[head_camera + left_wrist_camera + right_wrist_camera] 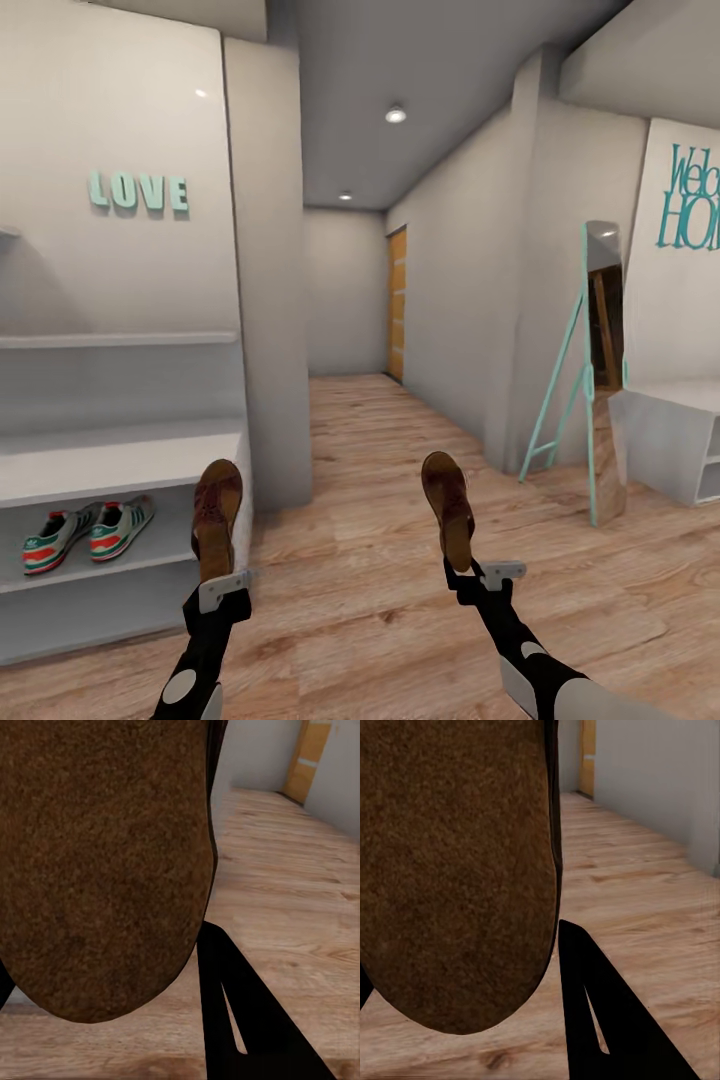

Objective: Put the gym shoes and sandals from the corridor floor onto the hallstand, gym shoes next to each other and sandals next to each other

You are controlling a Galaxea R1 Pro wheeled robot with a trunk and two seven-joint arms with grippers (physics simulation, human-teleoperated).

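Head view: a sandal (pixel 216 518) in each tool (pixel 224 590).

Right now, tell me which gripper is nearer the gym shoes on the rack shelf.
Left. The left gripper, holding a sandal, sits just right of the gym shoes; the right gripper, with the other sandal, is farther right over the floor.

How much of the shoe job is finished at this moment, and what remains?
Done: both gym shoes sit side by side on a shelf of the shoe rack. In hand: the left gripper holds one sandal, the right gripper the other sandal, above the floor. Left: place both sandals together on the rack.
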